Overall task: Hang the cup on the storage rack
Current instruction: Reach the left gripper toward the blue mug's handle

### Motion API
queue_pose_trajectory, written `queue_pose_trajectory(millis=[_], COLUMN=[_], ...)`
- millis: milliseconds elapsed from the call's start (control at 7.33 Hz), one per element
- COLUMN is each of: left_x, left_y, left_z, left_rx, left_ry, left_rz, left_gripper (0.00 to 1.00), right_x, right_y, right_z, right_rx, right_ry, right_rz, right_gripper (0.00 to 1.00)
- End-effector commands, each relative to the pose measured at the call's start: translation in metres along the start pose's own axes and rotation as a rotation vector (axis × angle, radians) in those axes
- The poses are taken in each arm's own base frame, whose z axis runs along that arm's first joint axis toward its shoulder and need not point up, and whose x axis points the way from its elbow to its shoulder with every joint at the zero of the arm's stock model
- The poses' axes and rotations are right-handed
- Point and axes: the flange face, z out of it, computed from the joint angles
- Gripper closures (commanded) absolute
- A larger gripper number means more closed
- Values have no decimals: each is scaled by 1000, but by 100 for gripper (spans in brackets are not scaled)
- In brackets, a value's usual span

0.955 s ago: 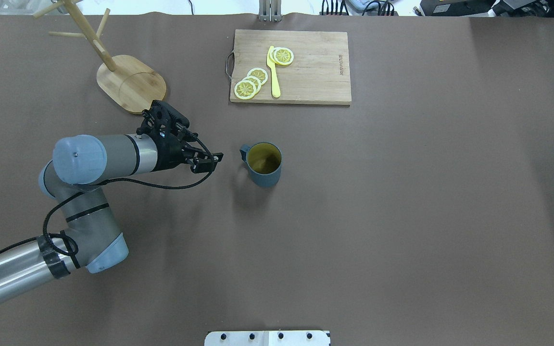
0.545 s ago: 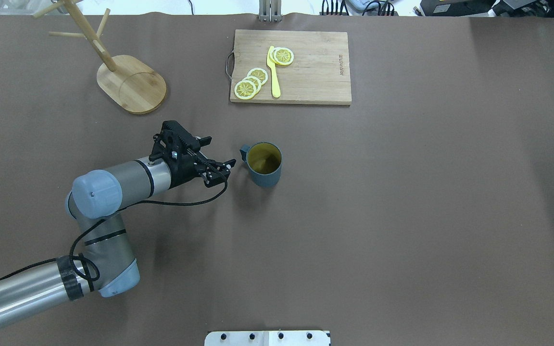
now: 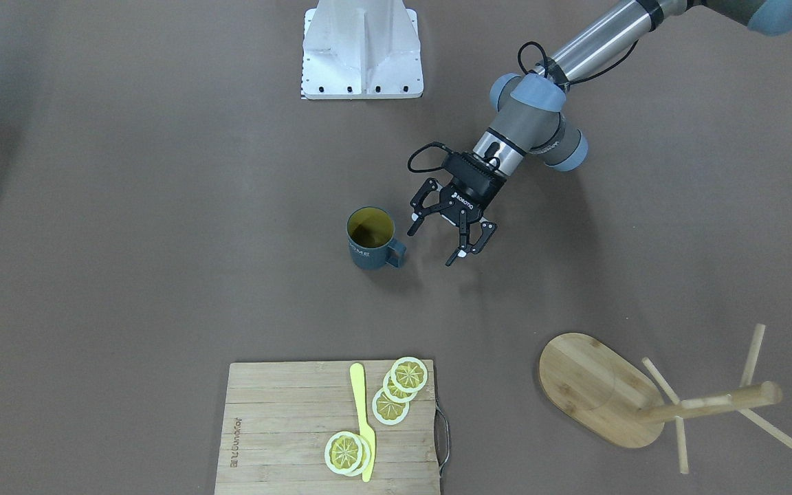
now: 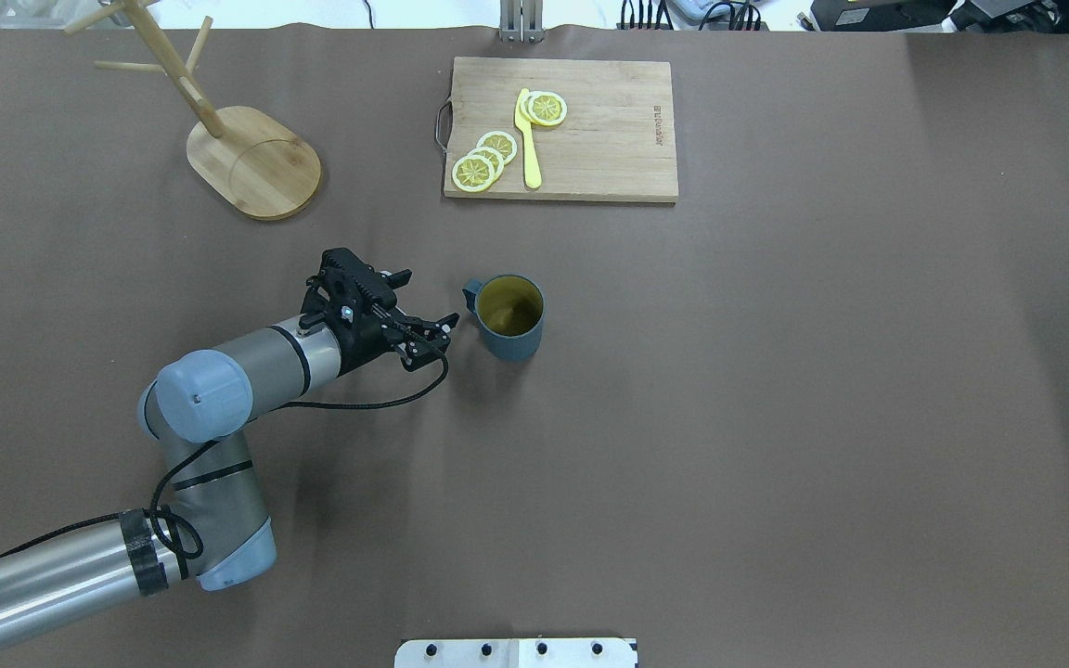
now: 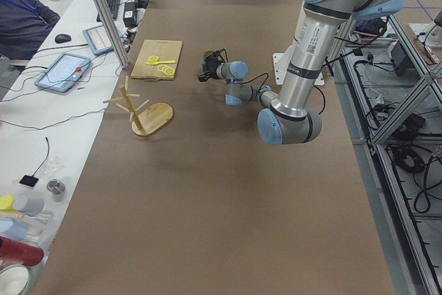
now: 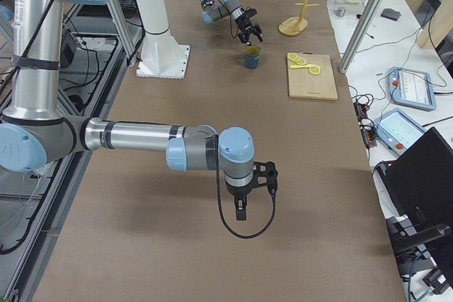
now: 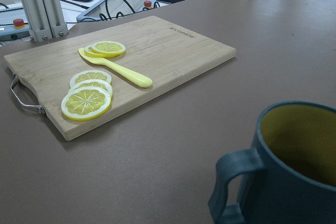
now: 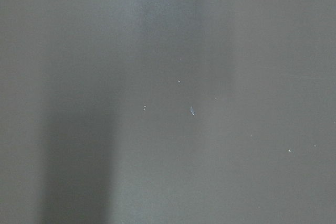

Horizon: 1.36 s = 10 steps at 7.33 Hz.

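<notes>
Tabletop (image 4: 776,417) bears upright cup (image 4: 508,320), handle (image 4: 472,295) facing left gripper (image 4: 425,299)

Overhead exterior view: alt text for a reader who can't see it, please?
A robot arm's open left gripper is beside the handle of a blue cup upright on a brown table. A storage rack and a cutting board with lemon slices stand farther back.

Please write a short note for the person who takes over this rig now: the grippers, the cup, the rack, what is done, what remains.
Left gripper: open, beside the handle of the cup, not touching it.
Right gripper: over bare table, far from the work; open or shut cannot be told.
Cup: upright on the table, handle toward the left gripper.
Storage rack: upright at the robot's far left, pegs empty.
Done: approach only. Left: grasp, lift, carry, hang on a peg.
</notes>
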Motion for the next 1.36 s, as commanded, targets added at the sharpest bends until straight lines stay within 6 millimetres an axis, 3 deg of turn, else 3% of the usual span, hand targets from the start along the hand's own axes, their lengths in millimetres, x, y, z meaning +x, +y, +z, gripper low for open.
queue_pose_trajectory(millis=[0, 273, 545, 1227], left_x=[5, 7, 9, 13], left_y=[1, 1, -1, -5], left_z=[12, 19, 21, 32], left_rx=[-11, -18, -14, -18], left_ry=[0, 0, 2, 3], left_rz=[1, 4, 39, 42], left_gripper=[10, 14, 24, 31], right_x=[0, 0, 0, 0], right_y=[0, 0, 0, 0], right_z=[0, 0, 0, 0], right_rx=[1, 0, 2, 1], right_ry=[0, 0, 2, 2], right_rz=[-1, 0, -2, -1], right_gripper=[0, 0, 0, 0])
